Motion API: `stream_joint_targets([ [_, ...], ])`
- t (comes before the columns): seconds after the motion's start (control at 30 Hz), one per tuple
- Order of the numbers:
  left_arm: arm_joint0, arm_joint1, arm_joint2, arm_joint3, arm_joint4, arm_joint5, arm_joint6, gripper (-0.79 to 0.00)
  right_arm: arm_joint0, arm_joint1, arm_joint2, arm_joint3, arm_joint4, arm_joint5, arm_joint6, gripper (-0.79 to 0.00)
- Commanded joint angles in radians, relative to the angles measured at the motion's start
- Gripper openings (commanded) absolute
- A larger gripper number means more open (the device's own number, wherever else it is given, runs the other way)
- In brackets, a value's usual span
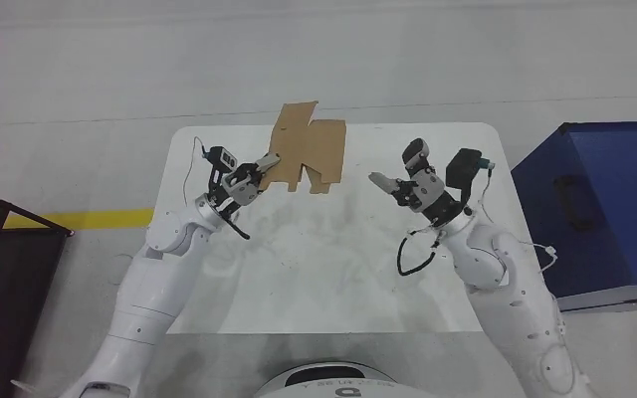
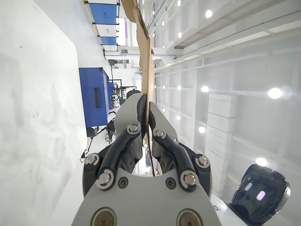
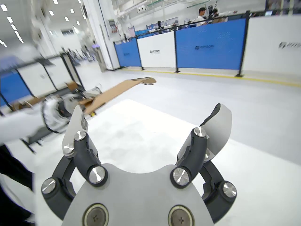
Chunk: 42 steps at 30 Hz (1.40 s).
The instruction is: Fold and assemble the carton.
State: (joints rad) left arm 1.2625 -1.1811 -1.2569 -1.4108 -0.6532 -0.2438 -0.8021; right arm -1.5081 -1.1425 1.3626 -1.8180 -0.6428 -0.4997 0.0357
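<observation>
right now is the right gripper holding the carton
No, the right gripper is open and empty above the table, while the carton is pinched in the left gripper.

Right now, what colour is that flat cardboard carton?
The flat cardboard carton is plain brown; top view.

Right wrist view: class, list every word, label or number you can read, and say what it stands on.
No text here can be read.
On the partition panels: a small printed mark on each, too small and blurred to read.
On the carton: no print visible.
</observation>
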Motion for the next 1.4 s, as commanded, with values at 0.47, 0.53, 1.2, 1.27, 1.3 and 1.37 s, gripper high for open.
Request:
stream_joint_targets([
  [0.47,0.011,-0.009,0.024,-0.057,0.151,-0.136,0.146,-0.785,0.006,-0.015,-0.114,0.027,0.472,-0.011,0.15,0.0],
  [0.53,0.004,-0.015,0.051,-0.062,0.196,-0.16,0.175,-0.785,0.021,-0.021,-0.143,0.027,0.515,-0.009,0.156,0.0],
  [1.2,-0.012,-0.041,0.099,-0.059,0.181,-0.234,0.243,-0.785,0.056,-0.051,-0.242,0.073,0.539,-0.007,0.118,-0.449],
  [1.27,-0.009,-0.041,0.095,-0.064,0.183,-0.235,0.241,-0.785,0.055,-0.053,-0.245,0.074,0.535,-0.01,0.11,-0.483],
  [1.3,-0.007,-0.041,0.093,-0.066,0.183,-0.235,0.241,-0.785,0.054,-0.054,-0.245,0.074,0.533,-0.013,0.106,-0.502],
  [1.37,-0.003,-0.041,0.091,-0.072,0.186,-0.238,0.24,-0.785,0.052,-0.055,-0.247,0.073,0.529,-0.017,0.098,-0.554],
])
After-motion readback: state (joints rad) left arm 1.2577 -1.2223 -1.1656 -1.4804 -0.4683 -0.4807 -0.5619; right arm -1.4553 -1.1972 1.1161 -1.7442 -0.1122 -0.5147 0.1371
